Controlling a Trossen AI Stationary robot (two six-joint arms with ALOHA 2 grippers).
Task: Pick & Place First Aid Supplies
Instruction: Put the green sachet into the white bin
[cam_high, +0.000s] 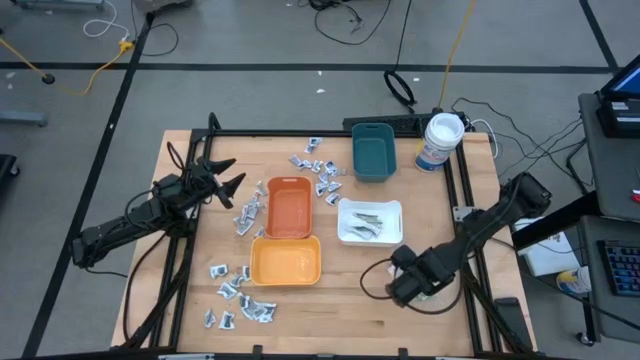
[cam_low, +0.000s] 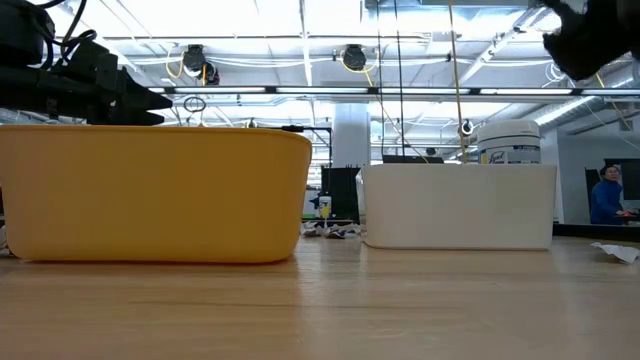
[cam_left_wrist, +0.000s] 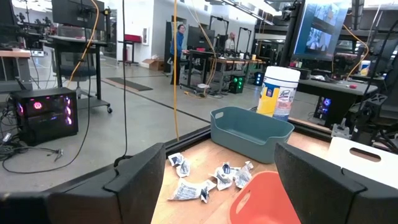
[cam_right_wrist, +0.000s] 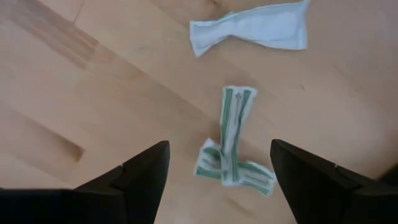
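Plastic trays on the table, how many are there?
4: an orange tray at the table's middle, a yellow-orange tray right in front of it, a teal tray toward the far edge, and a white tray holding a few packets, right of the orange one.

Pale wooden tabletop (cam_high: 330, 320) with a black frame. At frame centre: rectangular orange plastic tray (cam_high: 289, 209), yellow-orange plastic tray (cam_high: 286, 262), white plastic tray (cam_high: 370, 221). Upper centre: teal plastic tray (cam_high: 373, 151); white cylindrical tub (cam_high: 439, 142), blue label. Small flat packets: silvery-white sachets (cam_high: 240, 296) with blue marks; white strips (cam_right_wrist: 236, 146) striped green.
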